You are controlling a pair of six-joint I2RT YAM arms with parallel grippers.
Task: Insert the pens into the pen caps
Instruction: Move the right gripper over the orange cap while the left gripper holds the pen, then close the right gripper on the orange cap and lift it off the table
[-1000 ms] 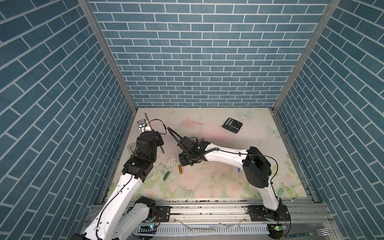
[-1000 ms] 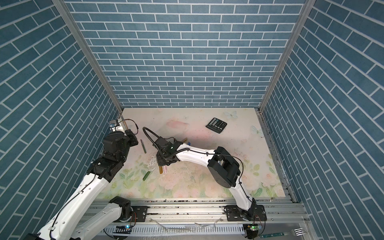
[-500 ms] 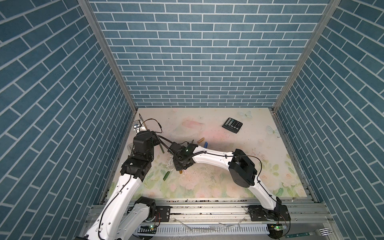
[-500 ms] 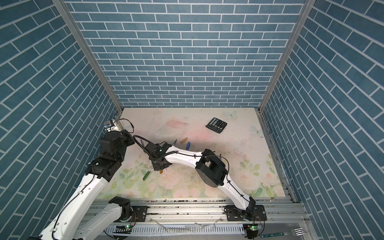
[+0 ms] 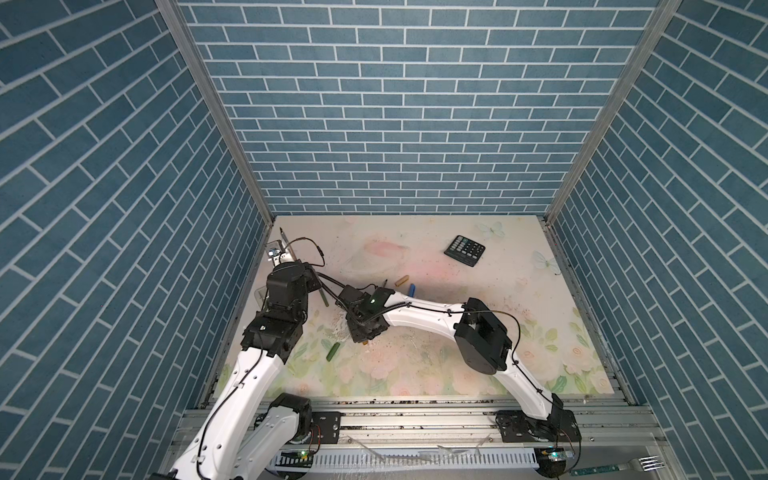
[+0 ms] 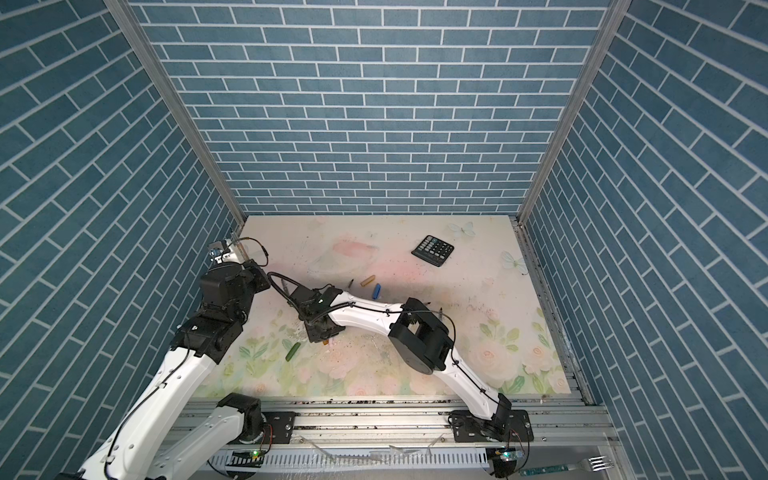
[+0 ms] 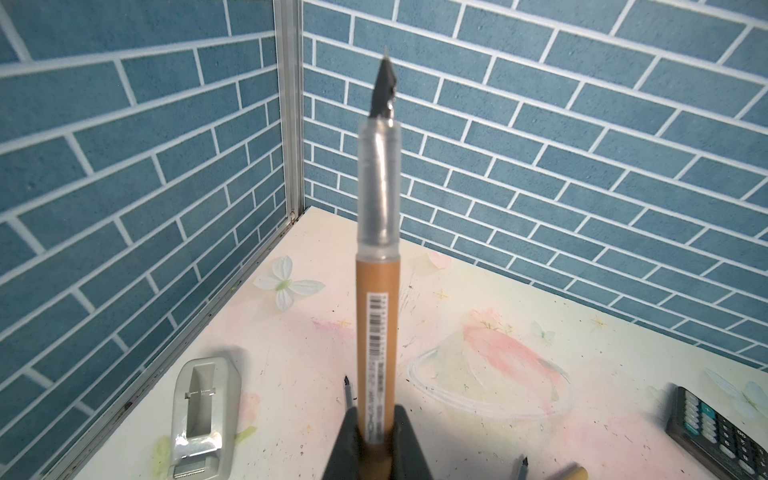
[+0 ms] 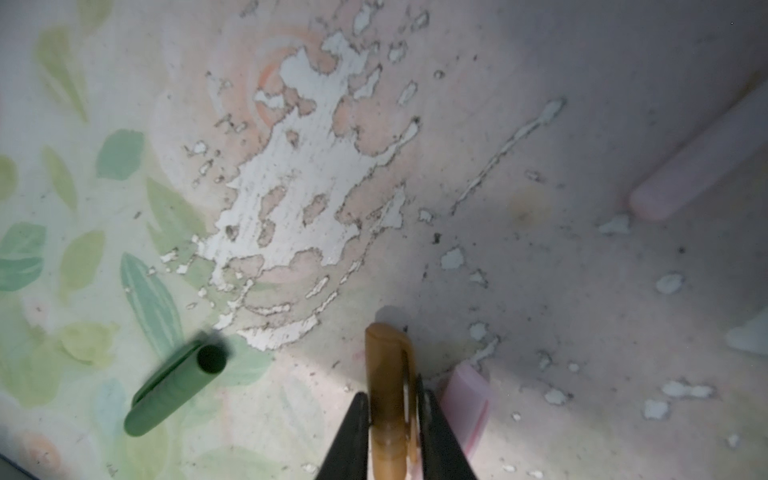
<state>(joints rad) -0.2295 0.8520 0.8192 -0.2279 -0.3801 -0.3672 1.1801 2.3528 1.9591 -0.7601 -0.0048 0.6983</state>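
In both top views the left gripper (image 5: 289, 262) is up near the back left corner. It is clamped on a brown pen (image 5: 286, 243) that stands with its dark tip uppermost. The left arm hides most of a tape dispenser (image 5: 261, 294) by the wall. The right arm reaches across the middle, and its gripper (image 5: 365, 340) points down at the table (image 5: 415, 370). A green cap (image 5: 333, 351) lies just beside that gripper, toward the front. A green pen (image 5: 323, 296) lies between the two arms. Behind the right forearm a tan cap (image 5: 402, 281) and a blue cap (image 5: 412, 288) sit close together, with another pen's tip showing near them. A calculator (image 5: 465, 250) lies well apart toward the back right, and a fork (image 5: 642, 462) lies off the table on the front rail.

The left wrist view shows the jaws shut tight on the lower barrel of the brown pen. Its barcode label faces the camera, with a clear section and the dark tip above it. The pen cuts the view down the middle. The tape dispenser is on one side and the calculator at the far edge on the other.

In the right wrist view the black jaws are part open around a brown cap (image 8: 390, 386) just over the worn, flaking print. Whether it touches the table I cannot tell. A pink cap (image 8: 467, 401) lies right against the jaw, partly hidden by it. The green cap lies near, open end showing. A pale pink pen (image 8: 702, 160) lies apart.
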